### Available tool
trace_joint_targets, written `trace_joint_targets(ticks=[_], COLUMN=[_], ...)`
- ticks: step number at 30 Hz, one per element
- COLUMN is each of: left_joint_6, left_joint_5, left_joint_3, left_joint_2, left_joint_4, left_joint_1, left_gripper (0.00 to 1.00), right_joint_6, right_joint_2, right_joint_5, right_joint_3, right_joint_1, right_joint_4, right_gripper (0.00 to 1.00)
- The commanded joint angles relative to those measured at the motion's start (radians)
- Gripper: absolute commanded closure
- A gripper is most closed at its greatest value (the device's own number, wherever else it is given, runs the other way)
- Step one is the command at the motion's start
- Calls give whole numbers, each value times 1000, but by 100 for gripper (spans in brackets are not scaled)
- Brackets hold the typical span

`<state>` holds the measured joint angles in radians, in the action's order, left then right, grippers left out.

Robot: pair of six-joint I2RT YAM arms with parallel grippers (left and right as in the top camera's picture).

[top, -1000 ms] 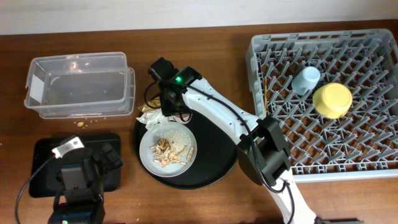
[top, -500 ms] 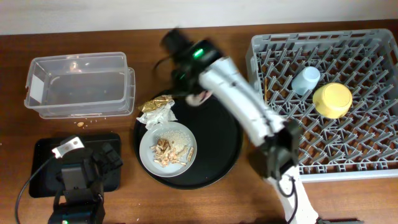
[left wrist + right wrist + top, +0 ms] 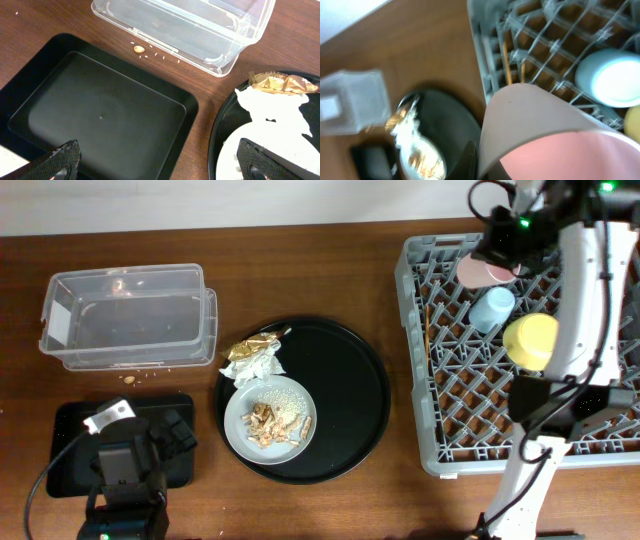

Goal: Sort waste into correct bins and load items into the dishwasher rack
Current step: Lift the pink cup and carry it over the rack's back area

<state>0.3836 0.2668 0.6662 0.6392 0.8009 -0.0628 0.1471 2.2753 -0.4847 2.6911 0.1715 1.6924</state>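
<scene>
- Overhead: the right fingers [image 3: 498, 250] were clamped on the pink cup [image 3: 477, 272], held above the back-left corner of the dishwasher rack [image 3: 600, 442], near the light-blue cup [image 3: 492, 308] and the yellow bowl [image 3: 531, 340] in it.
- Left wrist: the left fingers [image 3: 62, 159] stood wide apart and empty above the shallow black tray [image 3: 100, 115], with the clear tub [image 3: 185, 22] beyond.
- Right wrist: the pink cup filled the foreground with one dark finger beside it. The chopsticks [image 3: 506, 62] stood in the rack below.

The right arm [image 3: 575, 310] stretches out to the far right side, and the right gripper [image 3: 503, 252] is clamped on a small pink plastic cup [image 3: 478, 272]. The left arm [image 3: 122, 480] sits folded at the near left, with the left gripper [image 3: 160, 162] facing down and its fingers [image 3: 62, 159] spread wide.
</scene>
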Motion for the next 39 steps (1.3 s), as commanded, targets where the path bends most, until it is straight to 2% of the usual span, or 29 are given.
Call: trace_joint_targets(ticks=[1, 8, 11, 17, 28, 32, 34, 39], left_joint_6=[5, 5, 5, 5, 5, 5, 5, 5], left_joint_5=[10, 10, 10, 10, 10, 11, 10, 11], left_joint_3=[13, 13, 13, 13, 13, 13, 13, 13], left_joint_2=[-6, -6, -6, -6, -6, -6, -6, -6], left_joint_4=[-2, -2, -2, -2, -2, -2, -2, -2], left_joint_1=[4, 4, 4, 4, 4, 4, 4, 4], left_gripper=[1, 1, 1, 1, 1, 1, 1, 1], right_joint_6=[-229, -357, -378, -378, -380, -362, -306, -285], right_joint_2=[-6, -6, -4, 11, 12, 21, 22, 22], right_joint_5=[-301, -708, -793, -795, -839, -753, -702, -682], right_joint_3=[-167, -526, -642, -752, -772, -783, -783, -784], right_joint_1=[37, 138, 185, 222, 169, 148, 159, 192], right_joint_4=[2, -129, -181, -248, -245, -269, -288, -295], right_gripper=[96, 96, 96, 96, 96, 96, 96, 96])
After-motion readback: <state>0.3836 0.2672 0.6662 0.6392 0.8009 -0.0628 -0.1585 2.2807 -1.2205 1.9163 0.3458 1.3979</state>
